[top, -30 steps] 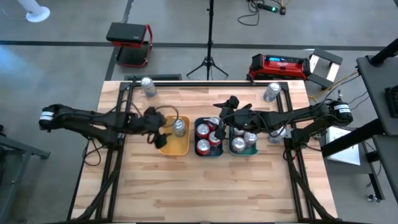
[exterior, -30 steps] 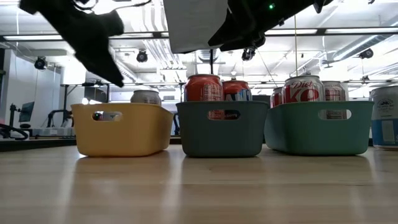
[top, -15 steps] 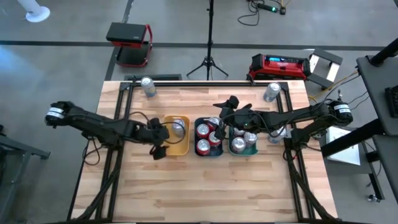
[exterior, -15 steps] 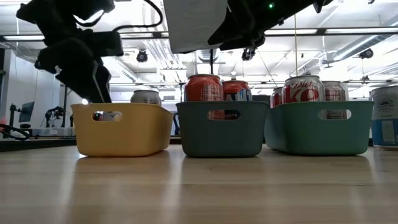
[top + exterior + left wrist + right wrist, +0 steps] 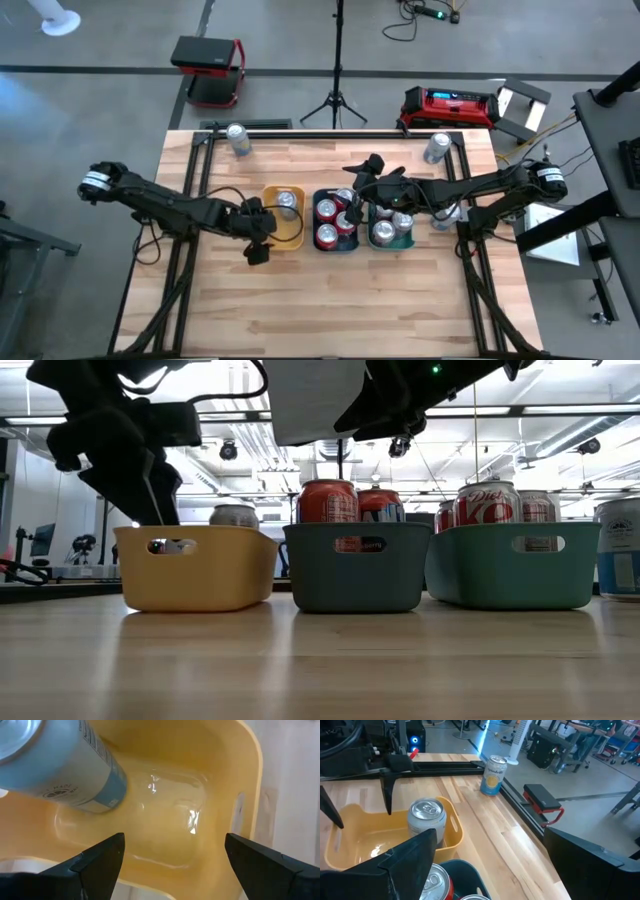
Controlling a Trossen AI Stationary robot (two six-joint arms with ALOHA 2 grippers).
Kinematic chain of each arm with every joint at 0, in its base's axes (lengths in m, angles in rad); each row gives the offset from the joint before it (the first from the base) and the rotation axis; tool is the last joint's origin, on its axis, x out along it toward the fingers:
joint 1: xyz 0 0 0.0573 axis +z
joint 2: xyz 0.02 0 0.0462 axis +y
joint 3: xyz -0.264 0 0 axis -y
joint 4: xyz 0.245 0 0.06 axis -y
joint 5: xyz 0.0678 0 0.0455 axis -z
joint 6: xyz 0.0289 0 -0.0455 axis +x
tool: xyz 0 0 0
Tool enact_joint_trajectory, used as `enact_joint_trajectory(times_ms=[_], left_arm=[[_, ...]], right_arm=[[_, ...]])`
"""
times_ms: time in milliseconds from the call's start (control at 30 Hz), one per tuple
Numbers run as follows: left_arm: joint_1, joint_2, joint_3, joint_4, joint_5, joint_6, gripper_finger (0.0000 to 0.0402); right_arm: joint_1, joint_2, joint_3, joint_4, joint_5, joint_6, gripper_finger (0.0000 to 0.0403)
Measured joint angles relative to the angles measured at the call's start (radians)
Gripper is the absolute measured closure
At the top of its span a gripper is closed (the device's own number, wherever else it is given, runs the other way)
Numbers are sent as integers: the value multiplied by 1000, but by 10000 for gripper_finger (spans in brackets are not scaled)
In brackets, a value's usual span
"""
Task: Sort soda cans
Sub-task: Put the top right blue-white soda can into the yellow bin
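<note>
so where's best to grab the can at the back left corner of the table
Grip the can around its round body, near mid-height, coming from above: it stands upright and alone, with bare table all round, so fingers can close on opposite sides. The left gripper, open, hovers over the yellow tray.

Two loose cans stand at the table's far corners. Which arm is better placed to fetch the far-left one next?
Left. The left gripper hangs open and empty over the yellow tray, on the same side as the far-left can. The right gripper sits over the middle tray.
</note>
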Motion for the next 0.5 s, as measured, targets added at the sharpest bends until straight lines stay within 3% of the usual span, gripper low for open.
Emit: enact_joint_trajectory(times_ms=[500], left_arm=[[0, -4, 0, -2, 7, -18, 71]], right_arm=[[0, 0, 0, -3, 0, 18, 39]])
